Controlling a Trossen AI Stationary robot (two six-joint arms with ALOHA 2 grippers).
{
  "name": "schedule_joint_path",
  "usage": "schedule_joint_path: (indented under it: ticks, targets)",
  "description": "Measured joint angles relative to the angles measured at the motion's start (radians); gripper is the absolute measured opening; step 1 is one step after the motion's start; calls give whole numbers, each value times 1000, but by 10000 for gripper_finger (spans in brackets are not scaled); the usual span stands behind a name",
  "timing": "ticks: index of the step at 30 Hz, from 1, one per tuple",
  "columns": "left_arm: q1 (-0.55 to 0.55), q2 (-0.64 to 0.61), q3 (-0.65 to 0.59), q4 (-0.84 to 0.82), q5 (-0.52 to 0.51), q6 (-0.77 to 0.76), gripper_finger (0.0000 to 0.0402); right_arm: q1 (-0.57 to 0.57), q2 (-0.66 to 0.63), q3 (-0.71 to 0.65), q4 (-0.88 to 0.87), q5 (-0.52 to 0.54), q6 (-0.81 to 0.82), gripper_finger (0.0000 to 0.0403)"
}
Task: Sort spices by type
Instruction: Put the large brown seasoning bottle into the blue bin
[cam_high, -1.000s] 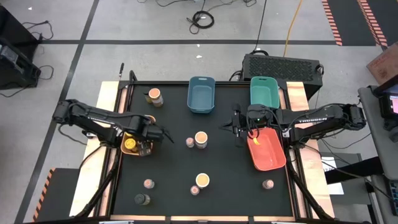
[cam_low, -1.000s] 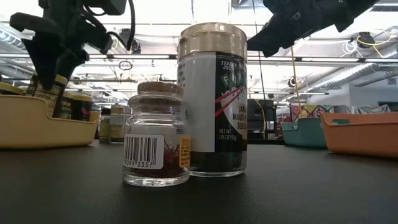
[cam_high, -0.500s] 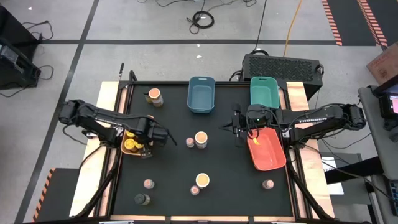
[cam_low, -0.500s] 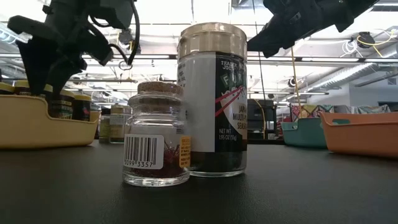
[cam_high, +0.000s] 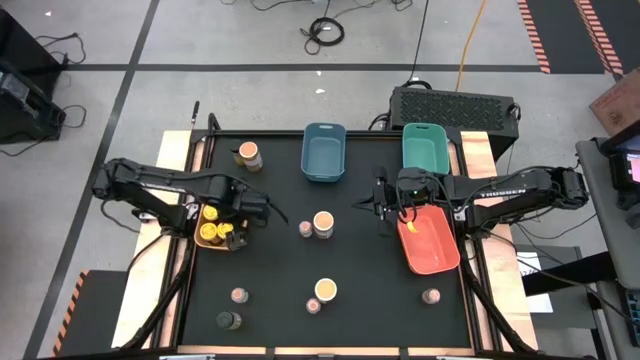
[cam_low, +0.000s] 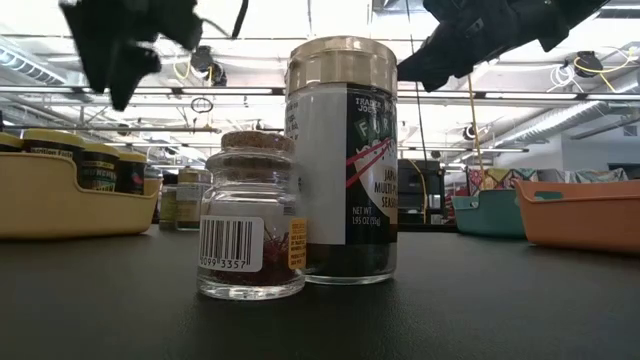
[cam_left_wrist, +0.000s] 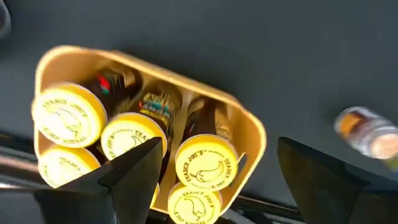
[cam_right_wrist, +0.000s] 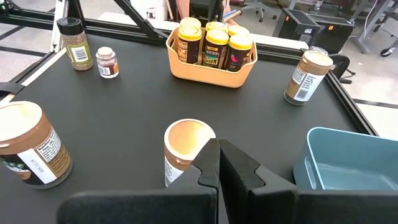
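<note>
Left gripper (cam_high: 262, 208): above orange bin (cam_high: 205, 241), fingers apart, empty. Bin holds yellow-lidded jars (cam_left_wrist: 205, 160). Right gripper (cam_high: 383, 204): fingers together, beside red bin (cam_high: 432, 252). Other jars scattered on table (cam_high: 370, 300).

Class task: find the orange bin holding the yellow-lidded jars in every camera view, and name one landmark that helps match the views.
High view: orange bin at the table's left edge, under the left gripper.
Low view: at the far left edge, jars showing above its rim.
Left wrist view: centre-left, seen from above.
Right wrist view: top centre.
Shared landmark: the yellow-lidded jars packed inside it.
</note>
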Motion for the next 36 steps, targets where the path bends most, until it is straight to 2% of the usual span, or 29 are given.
schedule_joint_path:
  ticks: [3,5,10,14,18,23,28,34,36]
  targets:
    - [0,-25,42,28,-14,18,316,0,0,0,0,0,12,1]
    - [0,-61,43,80,-66,20,310,0,0,0,-3,0,23,1]
    - [-2,-205,-11,272,-207,84,283,0,0,0,-29,0,23,1]
    - [-2,-323,-71,440,-244,183,259,0,0,0,-42,0,23,1]
    - [-1,-429,-177,692,-244,325,236,-10,0,0,-33,3,3,1]
    - [-1,-544,-403,1103,-240,442,213,-31,0,0,-2,4,-2,1]
    - [0,-606,-595,1362,-226,471,204,-35,0,0,23,2,-18,1]
    - [22,-610,-710,1607,-224,458,203,-34,0,0,90,0,-94,1]
    - [36,-593,-734,1699,-222,409,203,-34,0,0,132,0,-109,1]
